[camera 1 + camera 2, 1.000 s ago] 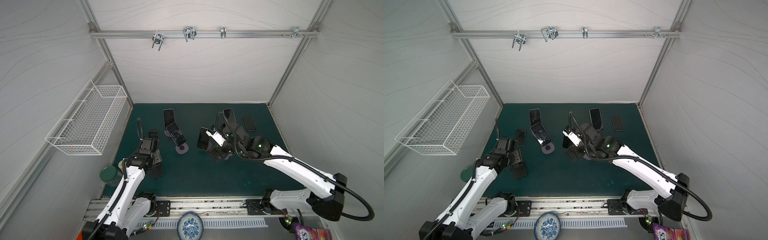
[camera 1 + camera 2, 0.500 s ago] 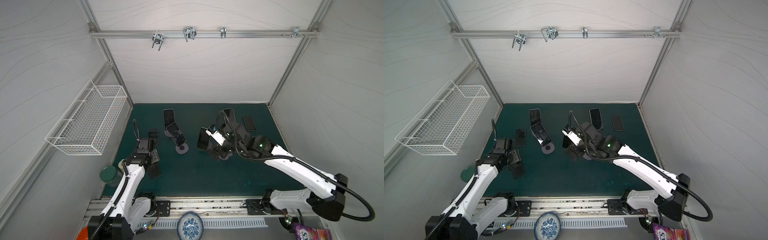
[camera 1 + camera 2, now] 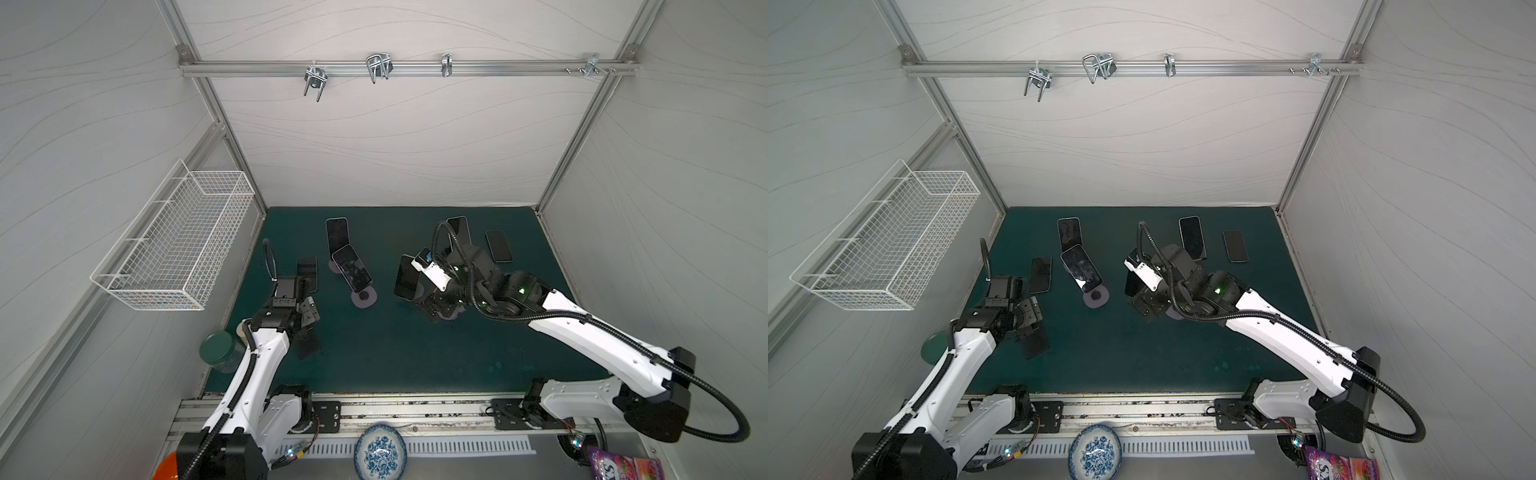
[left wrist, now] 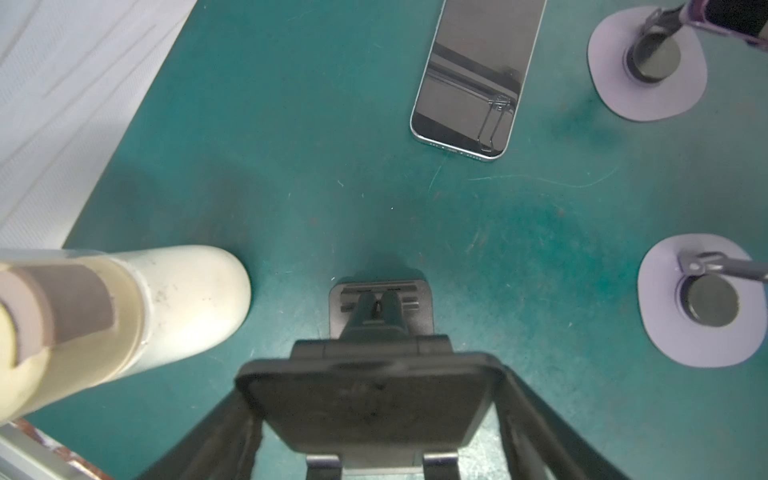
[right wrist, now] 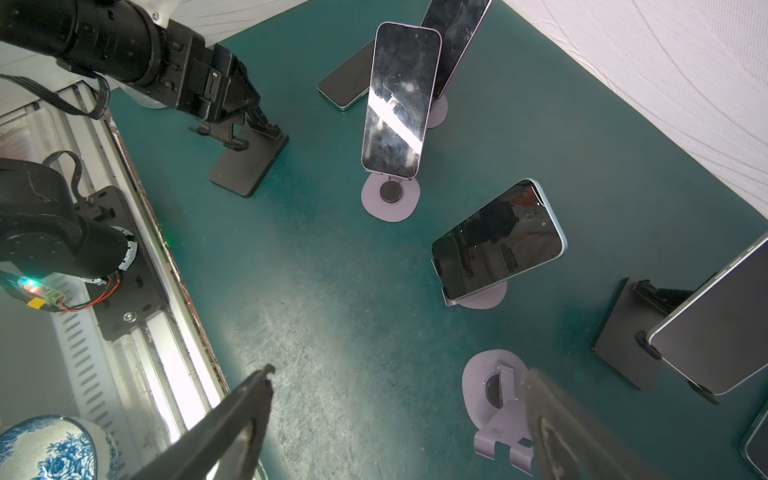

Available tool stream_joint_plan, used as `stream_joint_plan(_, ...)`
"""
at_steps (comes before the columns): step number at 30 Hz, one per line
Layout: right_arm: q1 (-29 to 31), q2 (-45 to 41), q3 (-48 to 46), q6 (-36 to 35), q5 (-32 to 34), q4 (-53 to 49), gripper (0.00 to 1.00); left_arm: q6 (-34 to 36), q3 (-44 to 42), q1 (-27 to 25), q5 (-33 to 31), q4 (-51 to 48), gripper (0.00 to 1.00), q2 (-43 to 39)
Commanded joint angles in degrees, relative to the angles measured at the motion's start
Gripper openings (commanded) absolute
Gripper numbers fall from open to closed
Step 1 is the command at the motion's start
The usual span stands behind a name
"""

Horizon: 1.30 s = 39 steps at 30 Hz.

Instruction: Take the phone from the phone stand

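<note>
Right claw (image 5: 399,376), jaws wide and holding nothing, hangs over a bare lilac stand (image 5: 494,390). The nearest phone (image 5: 498,241) leans sideways on its lilac stand (image 5: 484,297), just beside that claw, on the surface (image 5: 332,291). Advised: take the phone across two opposite edges clear of the lip, close squarely, then lift along the backrest so the light base does not tip. Left claw (image 4: 376,386), jaws parted, flanks the plate of a black stand (image 5: 249,162) with no phone. Containers: basket (image 3: 178,232) shows nothing inside; jar (image 4: 166,299) holds a pale cream fill; bowl (image 3: 380,453) shows only its blue pattern.
</note>
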Motion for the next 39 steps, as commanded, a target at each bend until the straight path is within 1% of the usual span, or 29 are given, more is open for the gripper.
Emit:
stream_joint_plan(1,0.28,-0.64,2.18,-1.33,0.72,-0.34,0.96,-0.8,1.96,0.32,-1.21,0.5,0.93,-0.62)
stream_joint_plan(5,0.11,-0.22,3.07,-1.77,1.4,-0.62,0.96,-0.78,3.14,0.32,-1.13,-0.3,0.99,-1.17)
stream_joint_plan(15,-2.25,3.14,8.96,-2.79,3.47,-0.78,0.96,-1.34,7.03,0.32,-1.26,-2.73,0.99,-3.44)
stream_joint_plan(25,-8.86,10.0,17.39,-3.76,4.15,0.69,0.95,-0.61,13.25,-0.38,-0.55,-3.65,0.99,-3.34)
stream_joint_plan(34,-13.66,14.12,21.6,-3.79,4.02,0.79,0.95,2.56,17.04,-3.78,-1.04,-2.4,0.99,0.2)
stream_joint_plan(39,-17.51,15.75,23.59,-3.07,3.88,0.28,0.95,5.08,20.36,-5.25,-0.79,-1.15,0.99,2.63)
